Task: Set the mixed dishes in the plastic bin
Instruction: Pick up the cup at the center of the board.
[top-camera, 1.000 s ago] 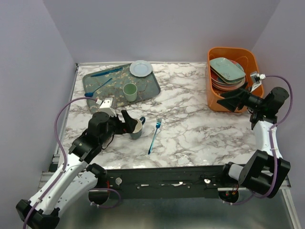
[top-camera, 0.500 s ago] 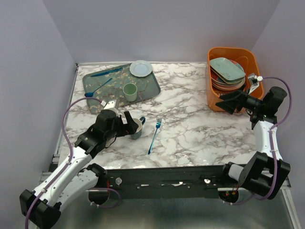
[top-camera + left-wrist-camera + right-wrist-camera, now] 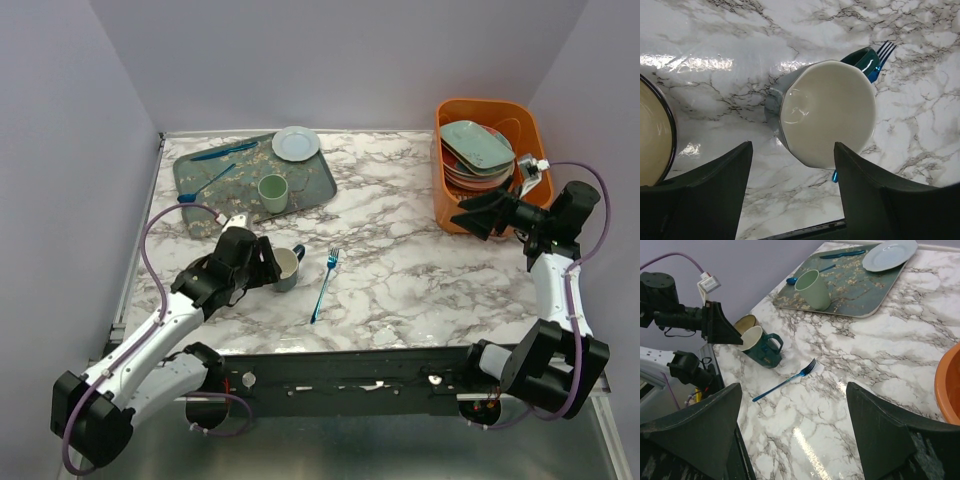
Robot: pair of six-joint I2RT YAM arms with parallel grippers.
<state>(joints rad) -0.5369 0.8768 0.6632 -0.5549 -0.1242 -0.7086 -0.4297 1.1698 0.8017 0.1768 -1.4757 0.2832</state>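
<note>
My left arm (image 3: 150, 338) and right arm (image 3: 556, 290) were white-shelled, black at joints and wrists. Purple cable (image 3: 150, 225) looped beside each. Left hand (image 3: 793, 150) had black wedge-shaped fingers (image 3: 705, 195); small white connector box (image 3: 232, 218) sat atop wrist.

Glossy white-and-grey marble-look surface (image 3: 715, 60) with bright glare patches, glazed dark-teal mug (image 3: 827, 112) with shiny cream inside, metallic blue fork (image 3: 785, 381), smooth orange plastic bin (image 3: 441, 180) at upper right, satin floral tray (image 3: 860, 290)
</note>
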